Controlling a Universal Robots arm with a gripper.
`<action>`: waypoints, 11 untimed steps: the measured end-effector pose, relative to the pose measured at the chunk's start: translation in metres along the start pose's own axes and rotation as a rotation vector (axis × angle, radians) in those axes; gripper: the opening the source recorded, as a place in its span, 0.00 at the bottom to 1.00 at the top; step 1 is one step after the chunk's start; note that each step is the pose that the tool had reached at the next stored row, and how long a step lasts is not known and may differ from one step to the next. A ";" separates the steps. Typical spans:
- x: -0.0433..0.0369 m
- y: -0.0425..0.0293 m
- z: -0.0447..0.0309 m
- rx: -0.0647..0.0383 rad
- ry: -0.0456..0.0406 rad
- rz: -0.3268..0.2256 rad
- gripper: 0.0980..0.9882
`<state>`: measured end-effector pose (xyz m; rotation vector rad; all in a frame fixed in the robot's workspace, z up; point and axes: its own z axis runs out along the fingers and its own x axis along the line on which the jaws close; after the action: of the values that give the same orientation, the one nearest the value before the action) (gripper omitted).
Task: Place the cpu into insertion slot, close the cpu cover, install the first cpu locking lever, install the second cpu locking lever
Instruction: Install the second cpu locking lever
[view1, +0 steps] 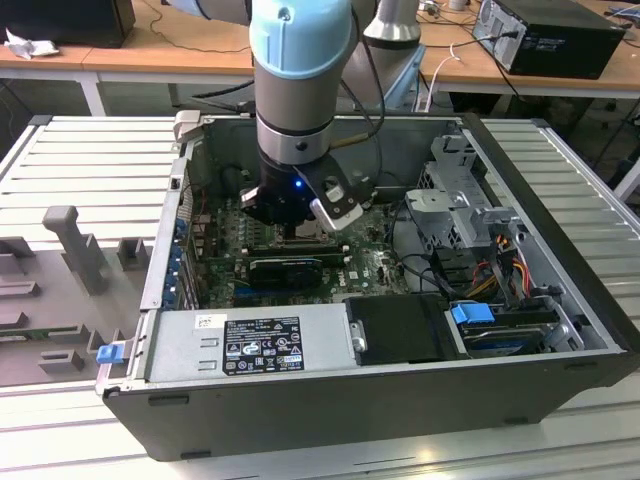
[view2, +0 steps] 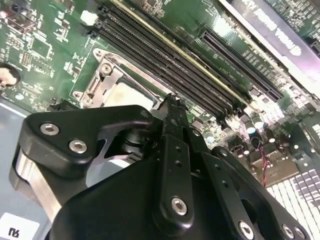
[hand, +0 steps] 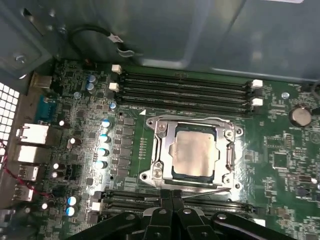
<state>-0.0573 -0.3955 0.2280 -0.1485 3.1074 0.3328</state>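
open pc case (view1: 560, 300) lies on slatted bench; green motherboard (hand: 280, 160) inside, psu (view1: 250, 343) along near wall, drive cage (view1: 455, 205) at exterior view's right. cpu (hand: 194, 152) sits in insertion slot (hand: 172, 172), cpu cover (hand: 165, 131) lies flat around it, chip showing through its opening. gripper (hand: 172, 195) hangs just beside socket edge, fingers (hand: 165, 197) pressed together, pinching nothing. memory slots (hand: 185, 90) flank socket on both sides.
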 end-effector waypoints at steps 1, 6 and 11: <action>0.0001 -0.0007 0.0032 0.000 0.0000 0.000 0.01; 0.0048 -0.0018 0.0098 -0.007 -0.0006 0.000 0.01; 0.0102 -0.0040 0.0100 -0.054 -0.0052 0.001 0.01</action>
<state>-0.0670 -0.3982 0.2171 -0.1471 3.0947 0.4169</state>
